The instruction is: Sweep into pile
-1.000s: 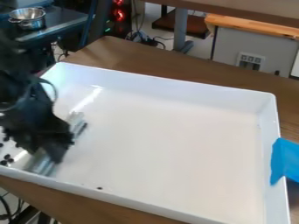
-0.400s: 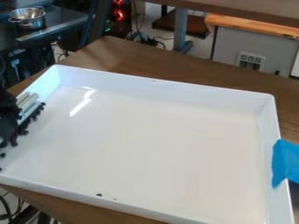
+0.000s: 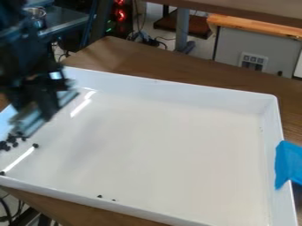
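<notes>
Looking down at a slant on a big white tray (image 3: 171,132), shallow and straight-walled, set on a brown wooden bench (image 3: 118,53). Holds small dark pieces (image 3: 14,139), mostly bunched loosely by the left wall at the edge of the view, some touching or nearly so. Contains also a lone piece (image 3: 35,145) just right of that bunch, apart from it, another dark piece (image 3: 2,173) down at the near-left corner, and two dark specks (image 3: 100,196) well away from the bunch, close together along the near wall. Carries bright streaks of reflected light on its left part, and a blue sheet (image 3: 289,165) draped over the right wall. Coming in from the upper left, with a black arm (image 3: 17,48) across that corner of the view and over the tray's far-left part. Ends in a black tool (image 3: 40,105) pointing down, closed around a silvery sweeper (image 3: 26,121) set aslant, from lower left to upper right, with its lower end just above the bunch in the view. Cannot tell about contact between sweeper and tray floor. Partly hidden behind the arm, beyond the bench: a metal pot (image 3: 39,15) on a dark surface.
</notes>
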### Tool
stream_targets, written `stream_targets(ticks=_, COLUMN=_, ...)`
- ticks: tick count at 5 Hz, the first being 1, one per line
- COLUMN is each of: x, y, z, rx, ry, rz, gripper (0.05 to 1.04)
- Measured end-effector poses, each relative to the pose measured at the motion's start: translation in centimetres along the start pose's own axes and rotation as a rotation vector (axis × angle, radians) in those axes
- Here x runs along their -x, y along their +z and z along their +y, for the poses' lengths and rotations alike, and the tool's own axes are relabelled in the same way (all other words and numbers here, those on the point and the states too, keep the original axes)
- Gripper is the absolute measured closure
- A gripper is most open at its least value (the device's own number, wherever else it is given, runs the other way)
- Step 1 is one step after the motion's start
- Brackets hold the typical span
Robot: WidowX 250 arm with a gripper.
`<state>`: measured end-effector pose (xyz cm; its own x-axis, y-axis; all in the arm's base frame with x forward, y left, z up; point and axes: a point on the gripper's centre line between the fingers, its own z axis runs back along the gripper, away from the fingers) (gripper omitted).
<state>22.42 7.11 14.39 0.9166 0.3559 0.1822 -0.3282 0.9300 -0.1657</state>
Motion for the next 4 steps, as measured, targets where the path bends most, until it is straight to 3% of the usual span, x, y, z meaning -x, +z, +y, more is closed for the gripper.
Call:
stream_targets(ticks=1, x=1.1, y=-1.6, z=-4.9, rx=0.025, ry=-0.006, rz=-0.028, gripper=0.708)
stream_targets(ticks=2, x=2.0, y=-3.7, z=-8.9, rx=0.005, ry=0.014, rz=-0.080, gripper=0.708)
stream_targets(ticks=3, x=2.1, y=-6.1, z=-10.8, rx=-0.040, ry=0.061, rz=-0.083, gripper=0.708)
stream_targets(ticks=4, x=2.2, y=-6.8, z=-12.2, rx=-0.040, ry=0.051, rz=-0.101, gripper=0.708)
